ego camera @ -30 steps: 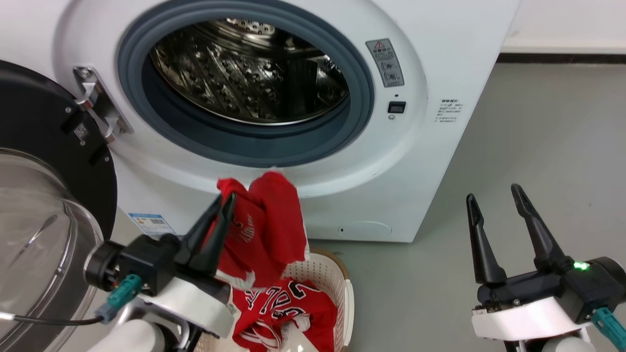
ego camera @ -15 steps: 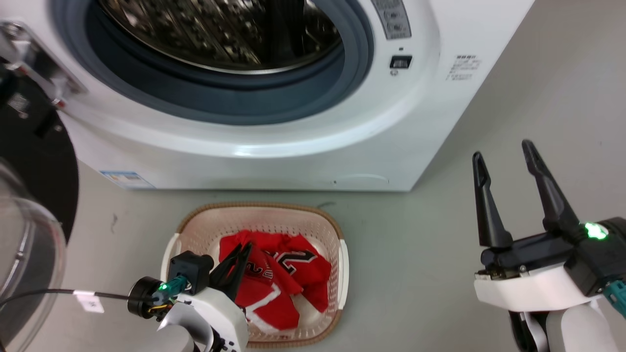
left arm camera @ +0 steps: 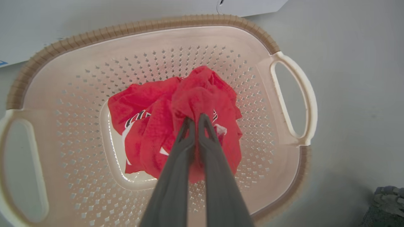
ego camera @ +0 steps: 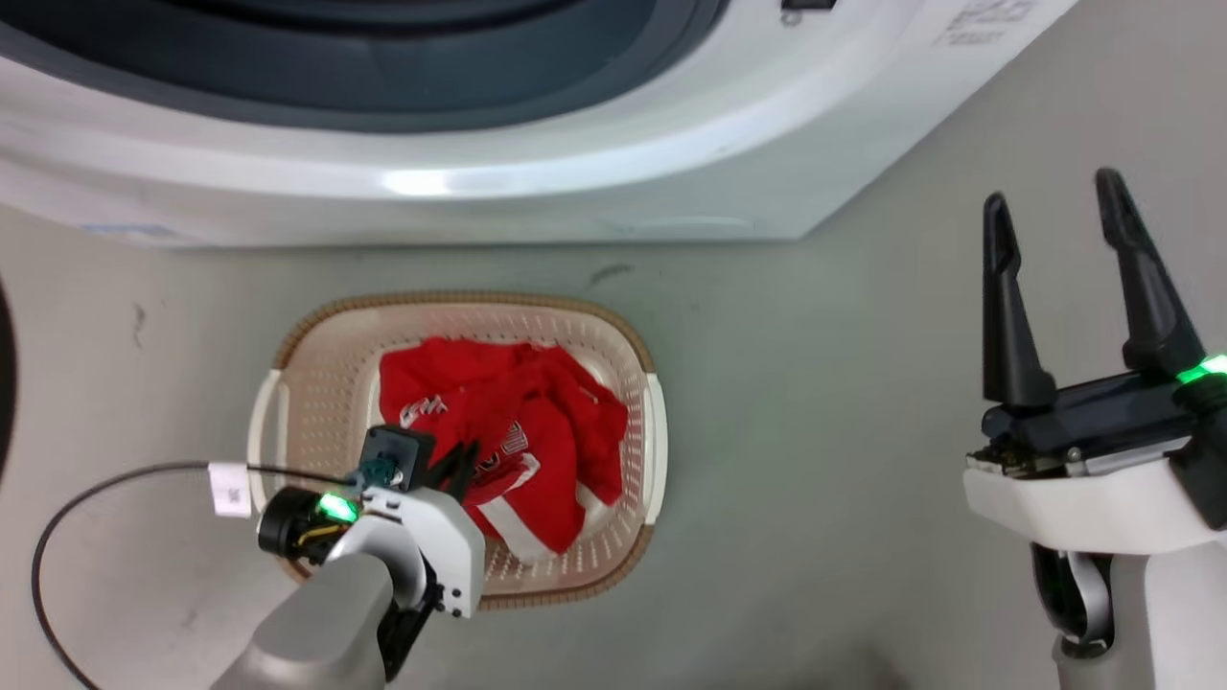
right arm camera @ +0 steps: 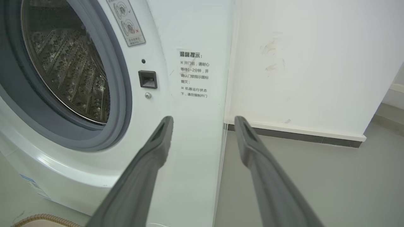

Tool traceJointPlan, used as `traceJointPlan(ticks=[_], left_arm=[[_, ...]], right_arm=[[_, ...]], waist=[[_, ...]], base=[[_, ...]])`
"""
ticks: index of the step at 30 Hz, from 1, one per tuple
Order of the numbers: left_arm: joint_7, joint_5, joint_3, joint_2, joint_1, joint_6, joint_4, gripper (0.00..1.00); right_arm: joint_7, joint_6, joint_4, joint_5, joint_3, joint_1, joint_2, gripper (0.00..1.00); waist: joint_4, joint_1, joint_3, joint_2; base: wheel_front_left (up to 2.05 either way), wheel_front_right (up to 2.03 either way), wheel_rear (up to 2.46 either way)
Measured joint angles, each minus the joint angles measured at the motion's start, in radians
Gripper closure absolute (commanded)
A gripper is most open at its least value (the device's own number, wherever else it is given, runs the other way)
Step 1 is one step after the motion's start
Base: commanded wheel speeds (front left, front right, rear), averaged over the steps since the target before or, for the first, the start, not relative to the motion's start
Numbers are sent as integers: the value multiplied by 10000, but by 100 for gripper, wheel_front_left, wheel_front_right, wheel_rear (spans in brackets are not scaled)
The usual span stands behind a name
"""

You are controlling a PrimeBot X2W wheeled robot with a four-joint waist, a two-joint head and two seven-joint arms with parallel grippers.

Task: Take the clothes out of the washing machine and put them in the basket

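Note:
The cream basket [ego camera: 647, 422] [left arm camera: 284, 63] stands on the floor in front of the white washing machine [ego camera: 575, 163] [right arm camera: 176, 104]. The red clothes [ego camera: 537, 422] [left arm camera: 148, 126] lie bunched inside it. My left gripper [ego camera: 460, 467] [left arm camera: 196, 117] reaches down into the basket, shut on a fold of the red clothes. Off to the right, my right gripper [ego camera: 1054, 192] [right arm camera: 203, 121] hangs open above the floor with nothing between its fingers. In the right wrist view the steel drum [right arm camera: 66, 63] shows no clothes in the part I can see.
A black cable [ego camera: 86, 498] loops from my left wrist over the floor left of the basket. A white wall with a dark skirting strip [right arm camera: 300, 134] stands right of the machine. Grey floor [ego camera: 824, 460] lies between the basket and my right arm.
The head camera has tilted down, so the machine now shows only at the top. My left gripper has lowered the red garment from in front of the porthole into the basket.

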Motion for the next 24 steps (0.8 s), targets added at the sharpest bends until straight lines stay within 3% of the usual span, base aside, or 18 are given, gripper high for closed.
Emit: traceJointPlan(ticks=[10,19,20,21,24], left_arm=[[341,138,-297,-817,-1596,-481,3001,100],[848,25,-435,-1195,-1935,-652,3666,100],[859,19,-449,-1208,-1942,-656,3693,55],[890,-8,-453,-1218,-1942,-658,3716,0],[746,-94,-407,-1225,-1896,-658,3772,0]], right_arm=[[0,0,-255,17,-242,-443,2,0],[0,0,-284,65,-286,-609,2,0],[0,0,-253,65,-288,-623,2,0],[0,0,-226,65,-288,-634,2,0],[0,0,-169,67,-259,-640,2,0]], waist=[[-231,0,1633,0],[-309,0,2223,0],[-307,0,2206,0],[-303,0,2170,0],[-284,-1,1976,0]], base=[[0,0,0],[0,0,0],[0,0,0],[0,0,0],[0,0,0]])
